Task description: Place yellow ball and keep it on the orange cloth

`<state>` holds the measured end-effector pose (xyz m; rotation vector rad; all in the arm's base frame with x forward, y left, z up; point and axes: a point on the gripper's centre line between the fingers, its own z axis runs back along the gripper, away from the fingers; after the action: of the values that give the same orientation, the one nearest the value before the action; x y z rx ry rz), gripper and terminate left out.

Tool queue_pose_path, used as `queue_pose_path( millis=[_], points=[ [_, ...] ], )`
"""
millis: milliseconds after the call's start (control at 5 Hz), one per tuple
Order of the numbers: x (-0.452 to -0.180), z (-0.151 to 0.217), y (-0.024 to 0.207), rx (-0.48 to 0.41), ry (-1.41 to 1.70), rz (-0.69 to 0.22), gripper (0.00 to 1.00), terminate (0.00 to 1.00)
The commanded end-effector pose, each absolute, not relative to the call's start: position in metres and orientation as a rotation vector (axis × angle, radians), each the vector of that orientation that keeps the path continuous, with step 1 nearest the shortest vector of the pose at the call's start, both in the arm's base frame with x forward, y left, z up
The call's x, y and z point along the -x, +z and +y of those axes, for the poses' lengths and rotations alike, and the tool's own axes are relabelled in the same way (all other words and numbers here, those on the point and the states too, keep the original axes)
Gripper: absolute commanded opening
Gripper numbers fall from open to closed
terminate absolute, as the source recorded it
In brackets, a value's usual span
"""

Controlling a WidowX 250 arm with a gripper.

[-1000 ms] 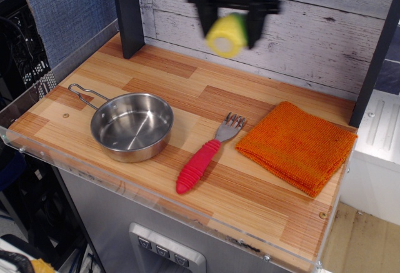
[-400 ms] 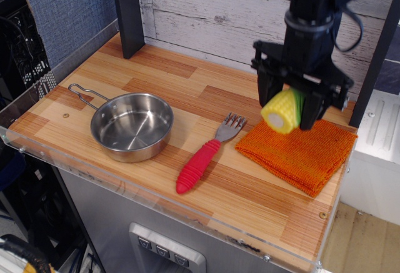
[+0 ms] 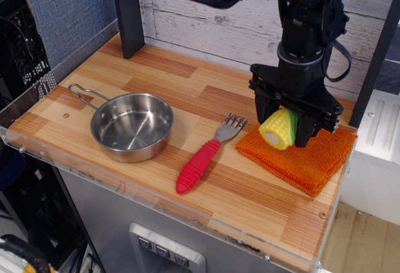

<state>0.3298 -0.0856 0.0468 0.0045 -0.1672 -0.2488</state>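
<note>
The yellow ball is a stubby toy corn cob [image 3: 278, 129] with yellow kernels, a pale flat face toward me and a green end behind. My black gripper [image 3: 284, 127] is shut on it from above, fingers on either side. It sits low over the near-left part of the orange cloth [image 3: 306, 157], which lies on the right of the wooden table; whether it touches the cloth I cannot tell. The arm hides the cloth's back part.
A steel pan [image 3: 131, 126] with a wire handle stands at the left. A red-handled fork [image 3: 203, 157] lies between pan and cloth. A dark post [image 3: 128, 14] stands at the back left, a plank wall behind, a clear rim at the table's front edge [image 3: 156, 204].
The gripper carried the corn from high at the back middle to the right and down over the cloth. Since the last frame it has sunk a little lower.
</note>
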Motion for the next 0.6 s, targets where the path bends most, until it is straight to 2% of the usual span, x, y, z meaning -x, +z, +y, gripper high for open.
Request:
queue_pose_path(
  millis=[0, 200, 400],
  points=[
    [-0.339, -0.073, 0.056, 0.039, -0.217, -0.184, 1.0, 0.0],
    [-0.352, -0.071, 0.077, 0.066, -0.199, -0.184, 1.0, 0.0],
    [-0.353, -0.045, 0.125, 0.062, -0.143, -0.176, 1.0, 0.0]
  ],
)
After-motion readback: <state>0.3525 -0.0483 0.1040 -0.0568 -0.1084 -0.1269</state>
